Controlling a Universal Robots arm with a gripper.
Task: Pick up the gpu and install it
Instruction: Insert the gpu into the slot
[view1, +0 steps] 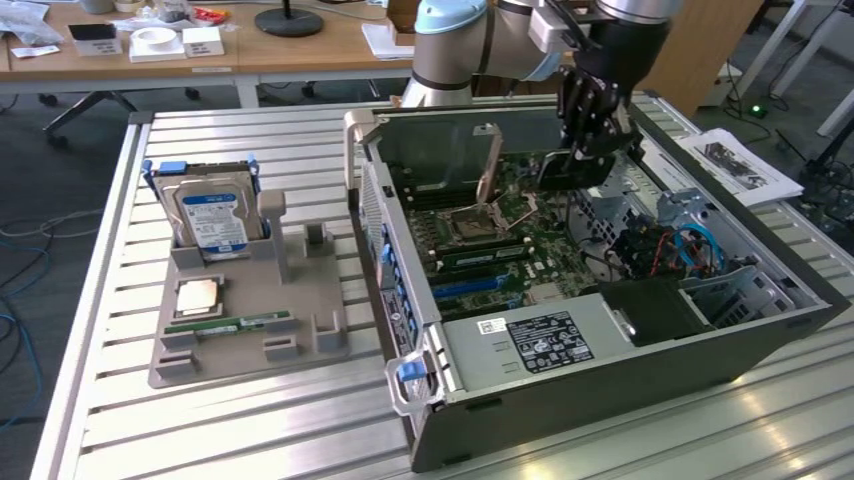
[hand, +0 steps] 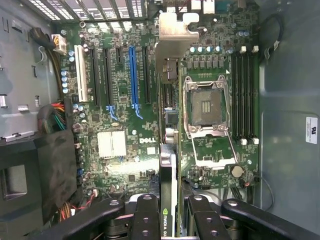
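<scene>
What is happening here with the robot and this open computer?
The robot arm's gripper is closed on the gpu, a slim card seen edge-on between its fingers, and holds it over the motherboard inside the open computer case. It does not look seated in a slot yet. A hard drive stands in a holder beside the case.

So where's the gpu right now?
The gpu is clamped in the gripper, held above the motherboard inside the open computer case, on the exterior view's right.
</scene>
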